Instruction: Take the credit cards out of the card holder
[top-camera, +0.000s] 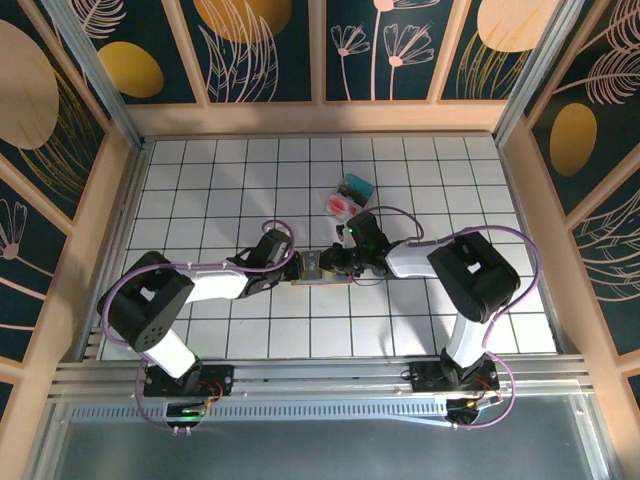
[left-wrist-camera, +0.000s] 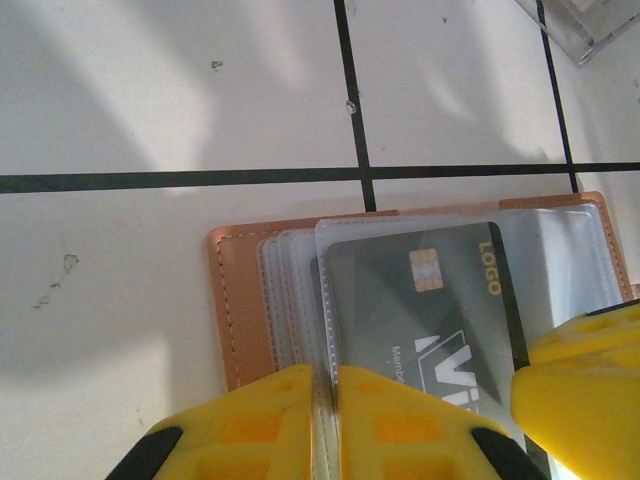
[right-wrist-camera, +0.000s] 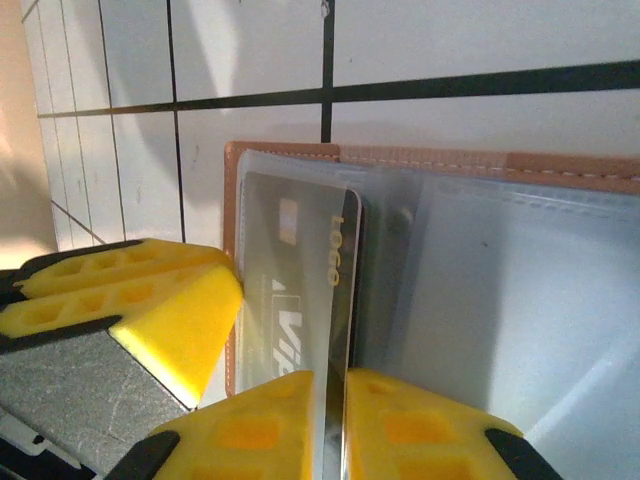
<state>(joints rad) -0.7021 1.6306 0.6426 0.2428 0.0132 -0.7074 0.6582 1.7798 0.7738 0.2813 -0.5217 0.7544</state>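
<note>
Card holder lies open and flat on the white tiled table, near the middle, caught between the two grippers; from above the arms cover part of it, and the dark card, clear sleeves and tan edge show between them.

The left gripper comes in from the left. In its wrist view its yellow pads are pressed together on the edge of a clear sleeve, just inside the stitched leather border; the frame cuts the pads off below.

A dark grey credit card sits in the front sleeve, with a chip and the gold word LOGO. Its lower lettering is cut off by the pads. Whether the sleeves behind hold any cards cannot be made out.

The right gripper reaches in from the right. Its pads are closed on the card's long edge, though whether they touch card or only plastic is unclear.

Beyond them stands a clear plastic box with red and teal contents, apart from the holder
</note>
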